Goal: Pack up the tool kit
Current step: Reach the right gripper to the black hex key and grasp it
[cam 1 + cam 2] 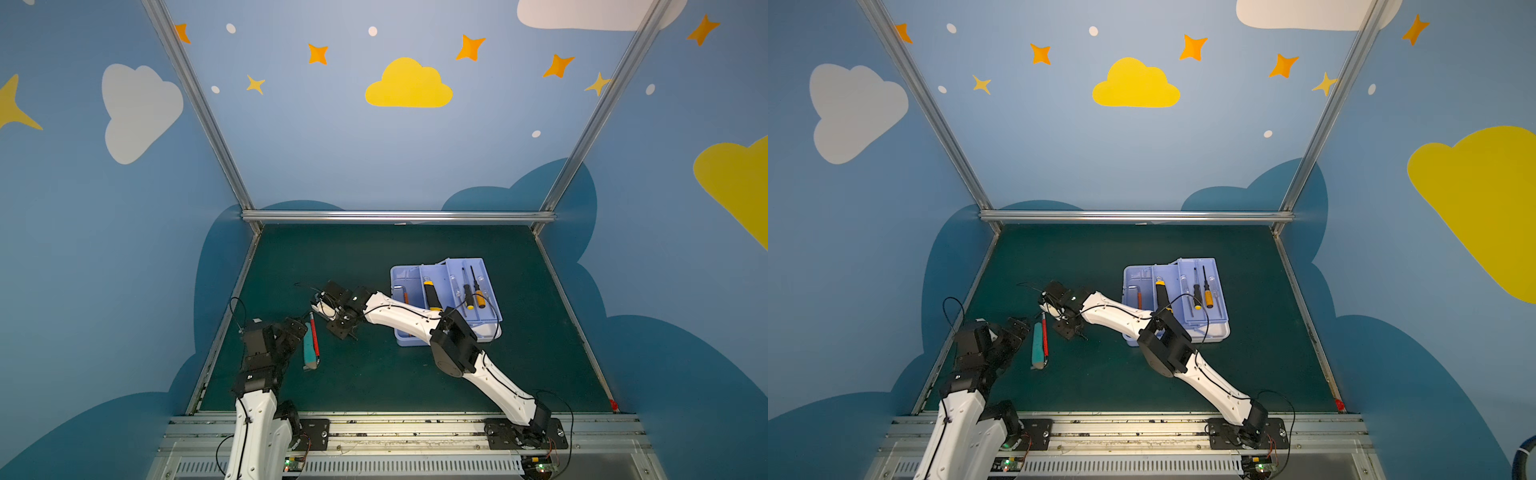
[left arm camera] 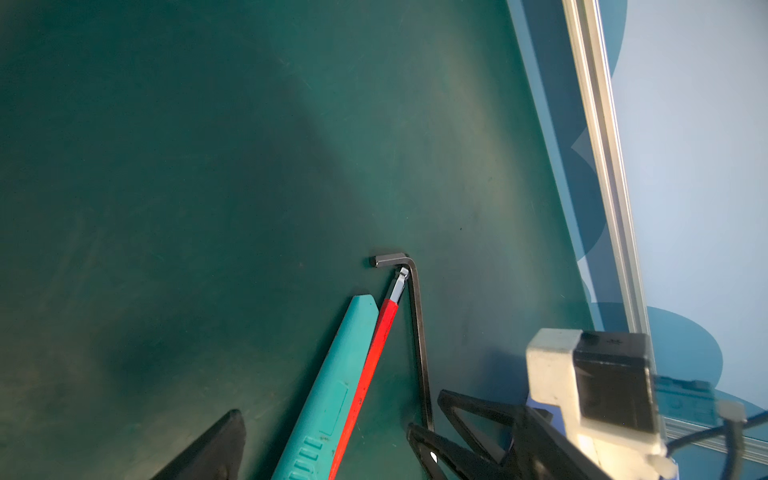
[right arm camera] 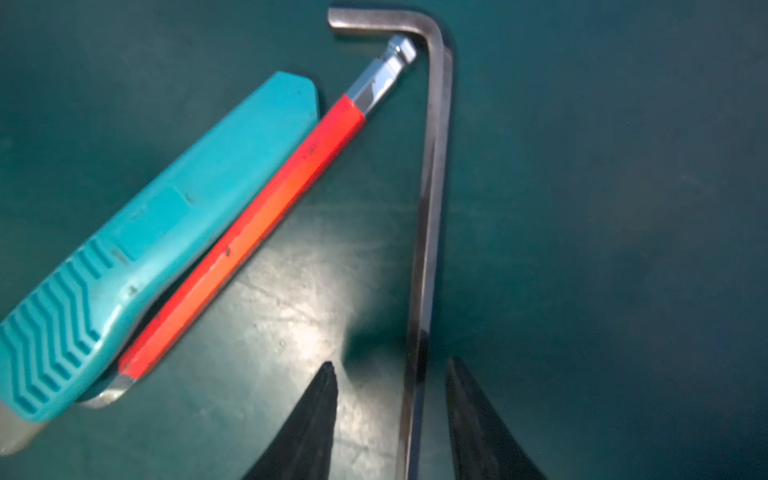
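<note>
Right wrist view: hex key (image 3: 431,187) is straddled by the half-open right gripper (image 3: 390,361), not yet clamped; closure, then carriage to the tool kit (image 1: 405,274), is called for next

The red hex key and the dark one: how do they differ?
The red hex key wears a red sleeve; the dark hex key is bare metal. The red hex key lies against the teal knife; the dark hex key lies within the open right gripper. Both rest on the mat.

Green mat (image 1: 374,374), cloud-painted blue walls (image 1: 332,145), aluminium frame (image 1: 399,216)
</note>
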`<state>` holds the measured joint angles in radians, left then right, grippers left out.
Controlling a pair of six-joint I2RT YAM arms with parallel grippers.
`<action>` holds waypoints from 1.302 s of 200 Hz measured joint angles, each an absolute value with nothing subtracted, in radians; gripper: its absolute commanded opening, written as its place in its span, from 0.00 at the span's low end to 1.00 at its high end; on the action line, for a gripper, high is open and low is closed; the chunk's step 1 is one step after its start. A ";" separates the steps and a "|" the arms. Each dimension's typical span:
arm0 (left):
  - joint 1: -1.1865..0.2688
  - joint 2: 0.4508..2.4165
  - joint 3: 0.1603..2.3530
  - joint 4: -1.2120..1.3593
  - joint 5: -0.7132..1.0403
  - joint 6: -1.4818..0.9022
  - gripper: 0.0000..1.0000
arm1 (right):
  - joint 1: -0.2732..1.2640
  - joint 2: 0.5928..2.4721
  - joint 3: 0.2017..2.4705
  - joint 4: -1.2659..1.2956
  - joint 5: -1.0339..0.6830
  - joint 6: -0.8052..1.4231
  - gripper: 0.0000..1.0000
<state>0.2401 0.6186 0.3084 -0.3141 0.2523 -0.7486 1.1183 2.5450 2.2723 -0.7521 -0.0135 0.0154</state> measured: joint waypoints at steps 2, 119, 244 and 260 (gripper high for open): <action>0.240 0.618 0.308 -0.315 0.252 -0.748 1.00 | 1.119 2.545 2.271 -0.751 -0.011 0.017 0.42; 0.242 0.582 0.280 -0.334 0.252 -0.749 1.00 | 1.124 2.579 2.282 -0.670 0.057 0.023 0.24; 0.242 0.594 0.280 -0.332 0.253 -0.744 1.00 | 1.086 2.572 2.281 -0.672 0.075 0.094 0.00; 0.242 0.604 0.280 -0.329 0.257 -0.741 1.00 | 1.070 2.545 2.246 -0.685 0.091 0.118 0.00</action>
